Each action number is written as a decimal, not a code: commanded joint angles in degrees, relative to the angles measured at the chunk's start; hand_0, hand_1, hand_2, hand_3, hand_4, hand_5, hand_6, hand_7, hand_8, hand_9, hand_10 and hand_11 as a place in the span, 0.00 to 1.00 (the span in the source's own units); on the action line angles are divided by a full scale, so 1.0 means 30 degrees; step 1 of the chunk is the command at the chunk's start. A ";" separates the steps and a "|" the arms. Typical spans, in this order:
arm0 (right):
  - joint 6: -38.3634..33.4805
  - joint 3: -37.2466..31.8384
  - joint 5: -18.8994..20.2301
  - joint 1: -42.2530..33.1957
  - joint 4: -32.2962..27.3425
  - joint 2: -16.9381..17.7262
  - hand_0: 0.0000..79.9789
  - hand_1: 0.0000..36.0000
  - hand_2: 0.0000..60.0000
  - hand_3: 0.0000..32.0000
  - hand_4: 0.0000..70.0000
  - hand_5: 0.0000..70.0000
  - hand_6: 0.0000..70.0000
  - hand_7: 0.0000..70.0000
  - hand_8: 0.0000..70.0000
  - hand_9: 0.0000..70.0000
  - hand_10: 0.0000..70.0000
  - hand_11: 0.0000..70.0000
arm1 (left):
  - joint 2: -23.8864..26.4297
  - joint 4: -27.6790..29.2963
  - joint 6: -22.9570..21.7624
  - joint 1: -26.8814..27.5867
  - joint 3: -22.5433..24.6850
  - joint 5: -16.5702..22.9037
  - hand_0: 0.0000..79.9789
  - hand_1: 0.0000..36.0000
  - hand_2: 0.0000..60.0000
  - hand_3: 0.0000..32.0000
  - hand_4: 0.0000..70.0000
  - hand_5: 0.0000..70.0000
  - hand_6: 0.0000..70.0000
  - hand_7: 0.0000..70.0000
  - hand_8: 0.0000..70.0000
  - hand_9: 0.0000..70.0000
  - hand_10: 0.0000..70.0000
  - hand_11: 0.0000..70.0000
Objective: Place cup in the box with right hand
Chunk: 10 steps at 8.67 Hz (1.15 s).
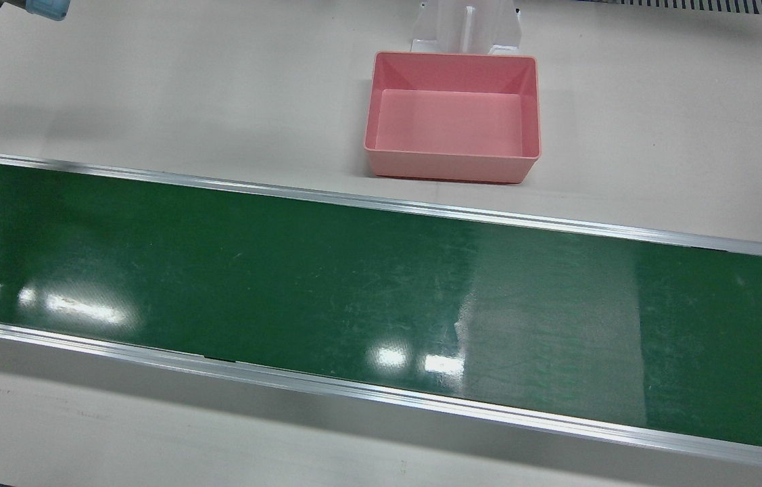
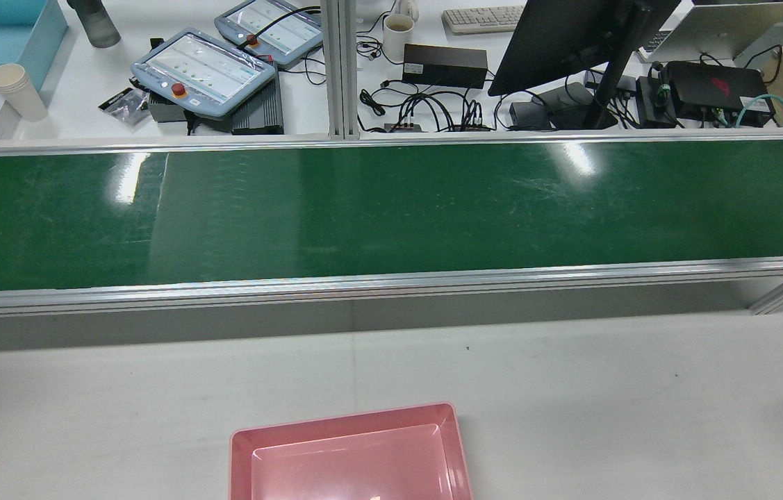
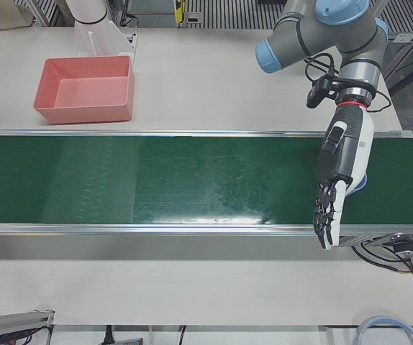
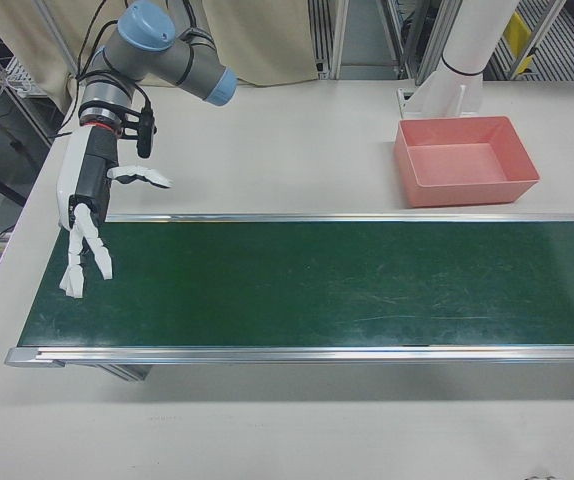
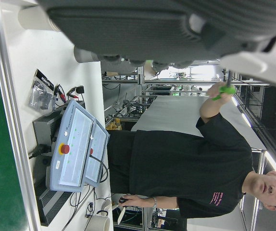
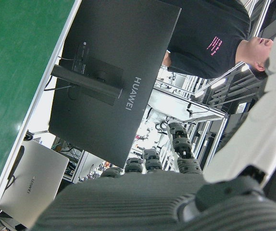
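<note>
Pink box [image 1: 451,115] sits empty on the white worktop [image 1: 151,101], just beside the green conveyor belt [image 1: 286,270]. Right robot hand [image 4: 82,225] and left robot hand [image 3: 336,180] hang over opposite belt ends, fingers spread, holding nothing. No cup shows on the belt or worktop.

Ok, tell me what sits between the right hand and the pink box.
Nothing: in the right-front view, only bare green belt and white table lie between the open right hand and the empty pink box. No cup shows there.
</note>
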<state>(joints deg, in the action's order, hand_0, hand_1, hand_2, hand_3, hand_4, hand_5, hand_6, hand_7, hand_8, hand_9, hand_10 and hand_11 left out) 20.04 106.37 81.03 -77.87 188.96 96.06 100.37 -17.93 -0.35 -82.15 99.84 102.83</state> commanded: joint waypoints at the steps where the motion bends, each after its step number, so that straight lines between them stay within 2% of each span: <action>1: 0.0000 -0.0008 0.0000 0.0000 0.0000 0.0000 0.43 0.29 0.30 0.00 0.00 0.04 0.05 0.16 0.03 0.07 0.00 0.00 | 0.0000 0.0000 0.0000 -0.0011 0.0000 0.0000 0.00 0.00 0.00 0.00 0.00 0.00 0.00 0.00 0.00 0.00 0.00 0.00; 6: 0.0058 -0.0301 0.0000 0.0029 0.0000 -0.0029 0.43 0.30 0.30 0.00 0.00 0.04 0.05 0.16 0.03 0.06 0.00 0.00 | 0.0000 0.0000 0.0000 -0.0011 -0.0029 0.0000 0.00 0.00 0.00 0.00 0.00 0.00 0.00 0.00 0.00 0.00 0.00 0.00; 7: 0.0262 -0.0330 -0.0029 0.0058 -0.0087 -0.0116 0.48 0.36 0.35 0.00 0.00 0.05 0.04 0.12 0.04 0.05 0.00 0.00 | 0.0000 0.0000 0.0000 -0.0011 0.0000 0.0000 0.00 0.00 0.00 0.00 0.00 0.00 0.00 0.00 0.00 0.00 0.00 0.00; 8: 0.0322 -0.0330 -0.0058 0.0291 -0.0030 -0.0320 0.56 0.49 0.45 0.00 0.00 0.07 0.04 0.06 0.05 0.04 0.00 0.00 | 0.0000 0.0000 0.0000 -0.0011 0.0000 0.0000 0.00 0.00 0.00 0.00 0.00 0.00 0.00 0.00 0.00 0.00 0.00 0.00; 9: 0.0641 -0.0533 -0.0087 0.0699 0.0000 -0.0757 0.57 0.56 0.54 0.00 0.00 0.08 0.02 0.00 0.04 0.01 0.00 0.00 | 0.0000 0.0000 0.0000 -0.0011 0.0000 0.0000 0.00 0.00 0.00 0.00 0.00 0.00 0.00 0.00 0.00 0.00 0.00 0.00; 10: 0.0760 -0.1232 -0.0088 0.0761 -0.0029 -0.1487 0.63 0.69 0.37 0.00 0.00 0.10 0.01 0.00 0.04 0.00 0.00 0.00 | 0.0000 0.0000 0.0000 0.0018 0.0000 0.0000 0.00 0.00 0.00 0.00 0.00 0.00 0.00 0.00 0.00 0.00 0.00 0.00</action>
<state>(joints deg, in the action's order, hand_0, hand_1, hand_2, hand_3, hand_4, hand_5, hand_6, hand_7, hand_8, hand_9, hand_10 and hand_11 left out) 21.17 105.21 80.88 -76.84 188.88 94.91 100.37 -17.93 -0.35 -82.18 99.83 102.83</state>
